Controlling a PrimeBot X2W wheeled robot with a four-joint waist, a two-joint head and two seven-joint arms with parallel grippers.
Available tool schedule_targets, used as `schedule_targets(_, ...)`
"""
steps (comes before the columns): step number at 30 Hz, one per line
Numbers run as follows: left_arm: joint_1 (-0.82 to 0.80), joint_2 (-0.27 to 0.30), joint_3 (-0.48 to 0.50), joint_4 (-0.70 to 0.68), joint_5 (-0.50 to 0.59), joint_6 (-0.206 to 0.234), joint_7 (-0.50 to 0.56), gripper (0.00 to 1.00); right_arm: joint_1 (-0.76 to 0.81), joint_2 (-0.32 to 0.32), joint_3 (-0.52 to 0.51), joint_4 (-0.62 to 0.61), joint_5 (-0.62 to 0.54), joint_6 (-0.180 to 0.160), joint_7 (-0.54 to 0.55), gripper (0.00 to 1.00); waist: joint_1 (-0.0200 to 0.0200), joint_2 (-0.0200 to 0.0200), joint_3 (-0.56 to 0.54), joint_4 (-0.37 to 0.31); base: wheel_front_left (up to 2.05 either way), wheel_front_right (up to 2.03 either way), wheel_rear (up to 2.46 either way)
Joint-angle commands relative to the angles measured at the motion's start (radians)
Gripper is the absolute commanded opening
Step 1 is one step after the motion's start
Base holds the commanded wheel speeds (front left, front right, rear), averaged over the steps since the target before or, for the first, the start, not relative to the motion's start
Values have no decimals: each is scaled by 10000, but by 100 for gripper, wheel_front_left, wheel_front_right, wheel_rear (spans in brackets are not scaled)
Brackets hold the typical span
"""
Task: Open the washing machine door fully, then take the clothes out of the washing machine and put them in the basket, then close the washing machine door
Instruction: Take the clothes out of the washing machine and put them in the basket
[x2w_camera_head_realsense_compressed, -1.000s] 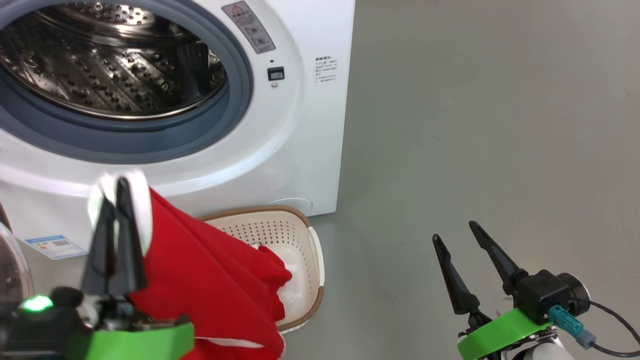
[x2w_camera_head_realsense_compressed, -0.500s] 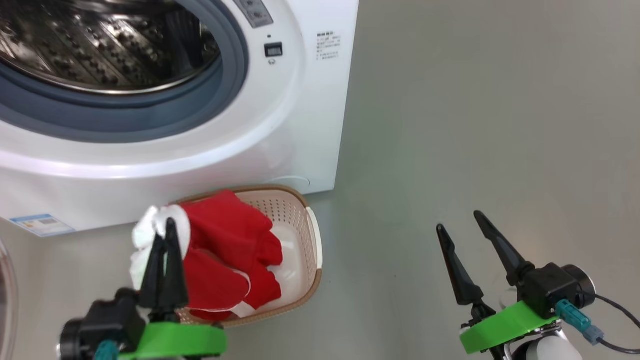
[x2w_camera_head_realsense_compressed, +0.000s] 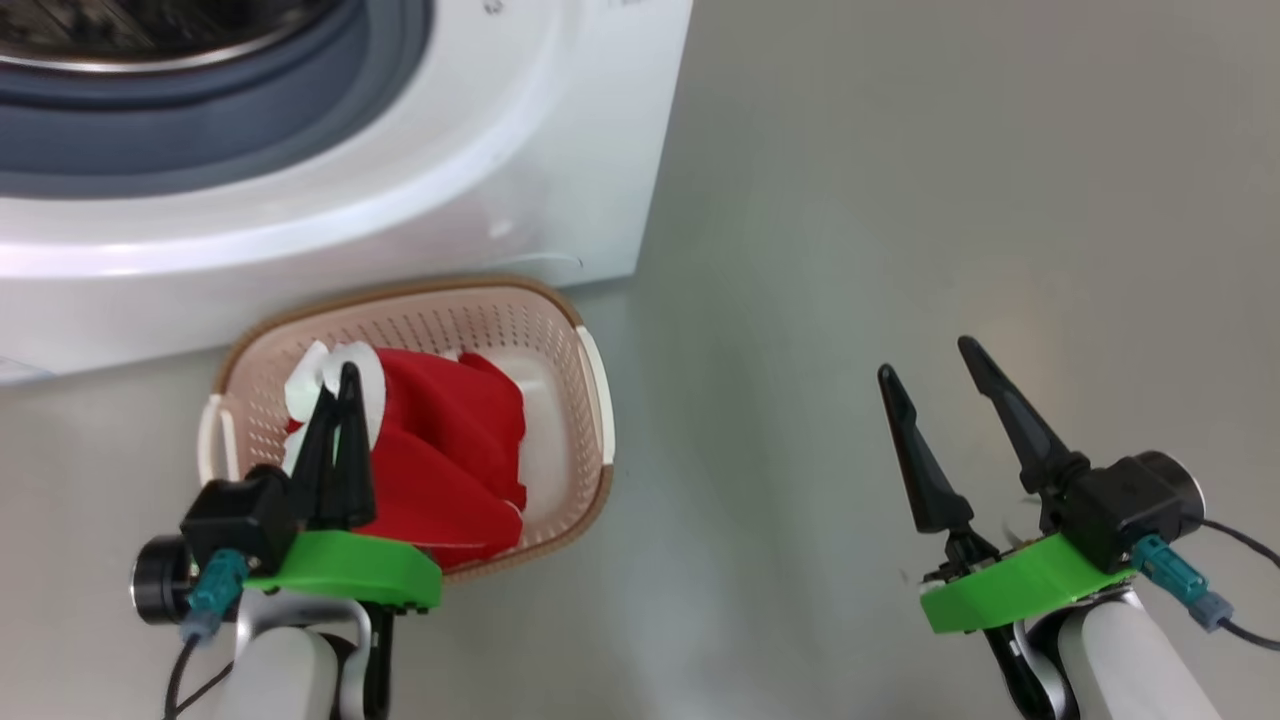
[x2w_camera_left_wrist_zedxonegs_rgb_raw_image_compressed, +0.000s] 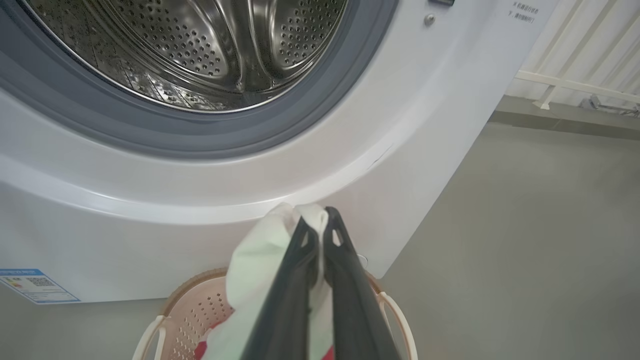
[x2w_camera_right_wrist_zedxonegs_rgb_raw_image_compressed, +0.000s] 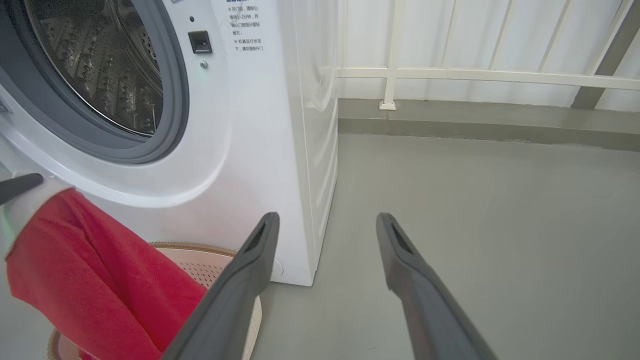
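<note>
Left hand (x2w_camera_head_realsense_compressed: 340, 380), clamped on the clothes (x2w_camera_head_realsense_compressed: 450, 450), hangs above the basket (x2w_camera_head_realsense_compressed: 400, 292); dip lower before letting go, since fabric may overhang the rim hidden under the hand

On the white front of the washing machine (x2w_camera_right_wrist_zedxonegs_rgb_raw_image_compressed: 260, 150), high up towards its right edge, there's a block of small dark Chinese print (x2w_camera_right_wrist_zedxonegs_rgb_raw_image_compressed: 242, 29). It runs to several short lines, two of them starting with a ※ mark, and I can't read the characters with any certainty. Low down at the left of the same front sits a blue-edged label sticker (x2w_camera_left_wrist_zedxonegs_rgb_raw_image_compressed: 35, 286) with a tiny QR-style square. Its lettering is too small to make out.
</note>
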Motion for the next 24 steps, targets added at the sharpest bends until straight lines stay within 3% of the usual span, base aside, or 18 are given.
schedule_targets(1, -139, 75, 355, -93, 119, -81, -115, 0, -147, -44, 180, -276, 181, 63, -52, 100, 0, 0, 634, -308, 0, 0, 0)
schedule_targets(9, -792, -18, 836, 1724, -21, -512, -115, 0, -512, -31, 269, -386, 367, 63, -63, 100, 0, 0, 1544, -568, 0, 0, 0)
schedule_targets(24, -1834, -23, 630, 5118, -811, -711, -116, 0, -883, -22, 415, -408, 493, 63, -66, 100, 0, 0, 2203, -643, 0, 0, 0)
